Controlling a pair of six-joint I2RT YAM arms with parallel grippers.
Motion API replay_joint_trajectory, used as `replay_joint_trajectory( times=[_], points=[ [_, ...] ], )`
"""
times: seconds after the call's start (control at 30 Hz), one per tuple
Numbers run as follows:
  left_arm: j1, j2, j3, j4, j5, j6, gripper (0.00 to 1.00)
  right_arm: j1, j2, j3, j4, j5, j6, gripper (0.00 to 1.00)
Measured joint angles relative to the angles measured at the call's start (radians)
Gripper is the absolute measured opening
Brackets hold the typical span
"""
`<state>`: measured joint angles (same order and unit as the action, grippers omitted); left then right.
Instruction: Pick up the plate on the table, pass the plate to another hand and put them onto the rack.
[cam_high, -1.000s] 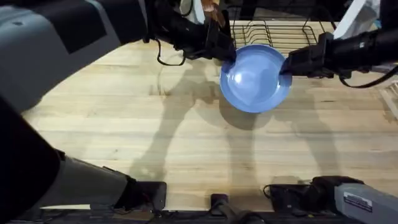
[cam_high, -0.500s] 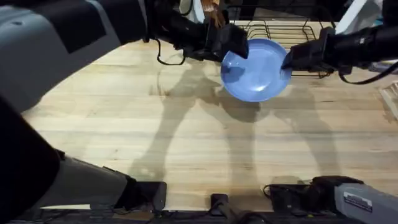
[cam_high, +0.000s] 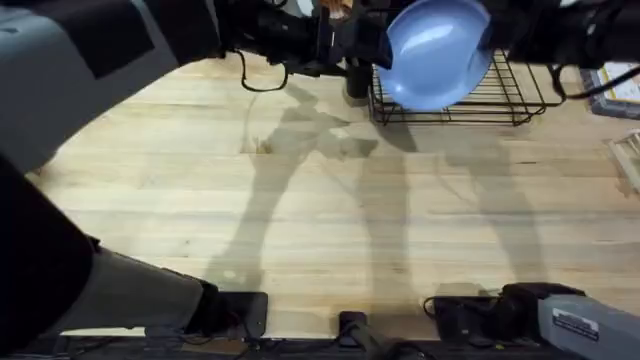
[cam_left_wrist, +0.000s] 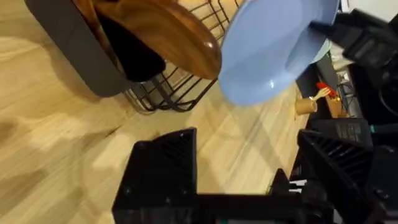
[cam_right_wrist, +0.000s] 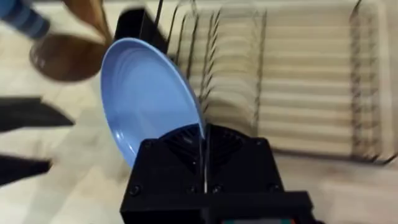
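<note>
The light-blue plate hangs tilted in the air over the near left part of the black wire rack. My right gripper is shut on the plate's rim, reaching in from the right. The left gripper is open and a little apart from the plate, at its left side. In the right wrist view the left arm's black fingers show spread apart, and the rack's row of upright slots lies behind the plate.
A dark utensil holder with a wooden spoon stands at the rack's left end. Boxes and small items lie at the table's far right. The wooden table stretches bare toward the arm bases.
The plate has risen and moved away from the bases, from over the table to over the rack. The left gripper has let go; the right gripper carries the plate.
</note>
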<state>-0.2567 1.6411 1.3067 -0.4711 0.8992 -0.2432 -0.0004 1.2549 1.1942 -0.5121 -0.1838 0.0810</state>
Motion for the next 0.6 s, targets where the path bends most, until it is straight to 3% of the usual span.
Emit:
replay_joint_trajectory(
  times=[0.27, 0.6],
  points=[
    [0.022, -0.025, 0.000, 0.025, 0.006, 0.000, 0.995, -0.004, 0.030, 0.028, 0.108, 0.180, -0.157, 0.028],
    [0.026, -0.032, 0.002, 0.046, 0.008, 0.000, 0.995, -0.029, 0.261, 0.227, 0.159, 0.271, -0.342, 0.028]
  ],
)
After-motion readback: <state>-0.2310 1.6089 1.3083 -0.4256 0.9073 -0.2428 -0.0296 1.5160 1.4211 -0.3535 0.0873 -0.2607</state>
